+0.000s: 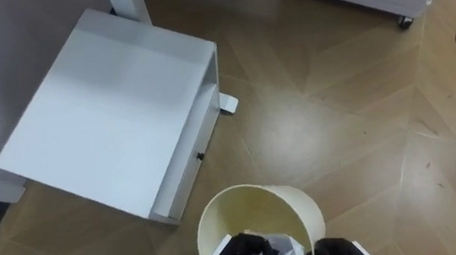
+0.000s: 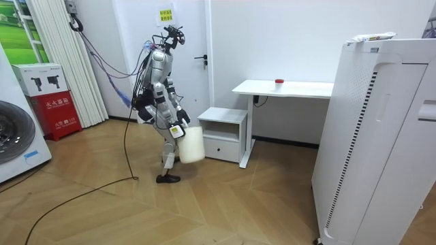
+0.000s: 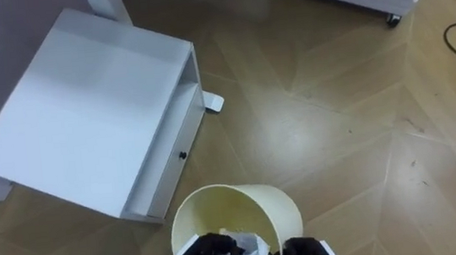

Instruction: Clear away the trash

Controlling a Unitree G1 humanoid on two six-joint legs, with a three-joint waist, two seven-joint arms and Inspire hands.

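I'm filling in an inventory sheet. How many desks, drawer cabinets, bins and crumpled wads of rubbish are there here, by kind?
Desk: 1
Drawer cabinet: 1
Cream bin: 1
Crumpled wad at the bin's mouth: 1
Total: 4

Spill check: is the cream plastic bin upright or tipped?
Roughly upright: the eye views look into the mouth of the cream plastic bin; in the room view it is mouth-up, off the floor.
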